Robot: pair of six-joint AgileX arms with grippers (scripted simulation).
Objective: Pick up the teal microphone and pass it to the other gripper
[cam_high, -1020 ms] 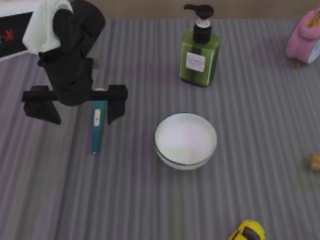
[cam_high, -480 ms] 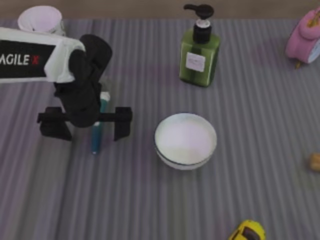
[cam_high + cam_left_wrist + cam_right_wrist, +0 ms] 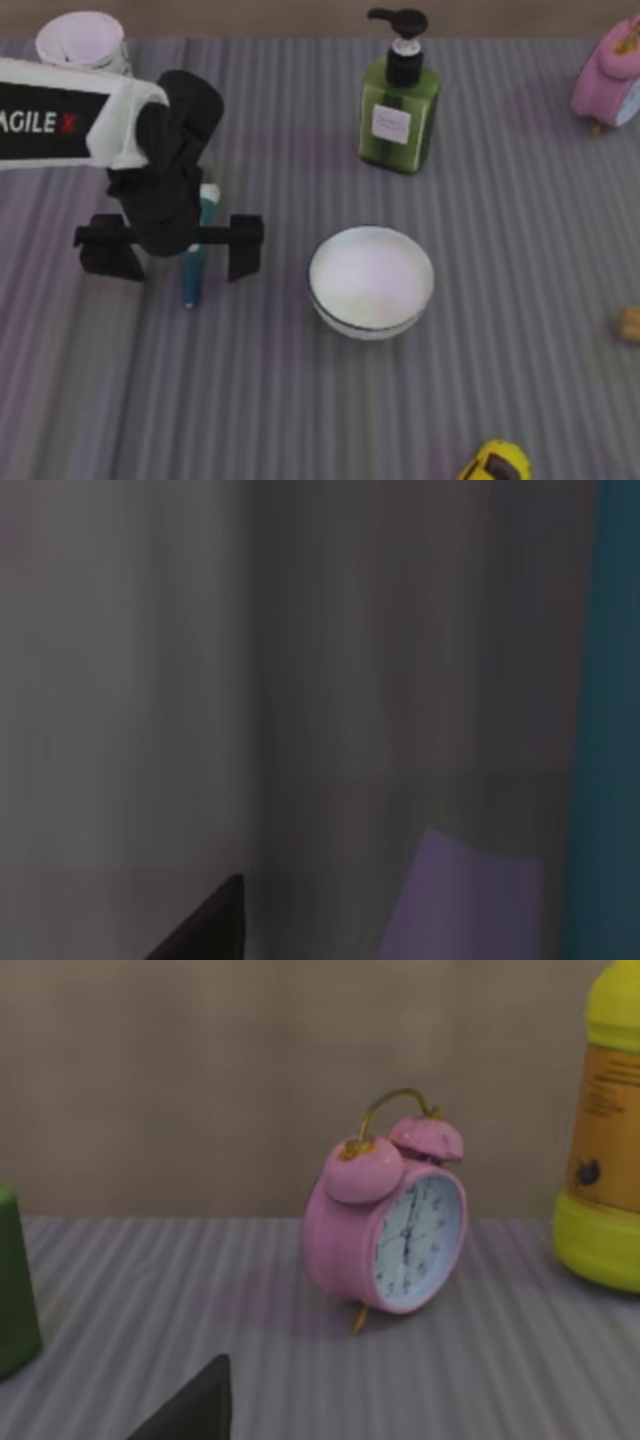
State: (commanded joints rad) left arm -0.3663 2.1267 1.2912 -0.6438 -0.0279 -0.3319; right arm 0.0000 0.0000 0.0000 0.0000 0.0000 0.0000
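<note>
The teal microphone (image 3: 192, 277) lies on the table left of the bowl, handle pointing to the front edge, a bit of its white head (image 3: 210, 191) showing behind my wrist. My left gripper (image 3: 178, 252) hangs right over it, open wide, one finger (image 3: 108, 256) on each side of the handle and apart from it. In the left wrist view the teal handle (image 3: 615, 730) runs along the edge, with one black fingertip (image 3: 222, 920) in sight. My right gripper (image 3: 290, 1415) is outside the top view; one fingertip (image 3: 205, 1400) shows, open, holding nothing.
A white bowl (image 3: 371, 281) sits mid-table and a green pump bottle (image 3: 398, 110) behind it. A pink alarm clock (image 3: 607, 75) stands far right, a yellow toy car (image 3: 495, 463) at the front, a white cup (image 3: 82, 42) at the back left. A yellow bottle (image 3: 603, 1150) stands near the clock.
My left arm has swung toward the table's front and slightly right, bringing the open gripper over the microphone's handle. It has barely moved in the last half second.
</note>
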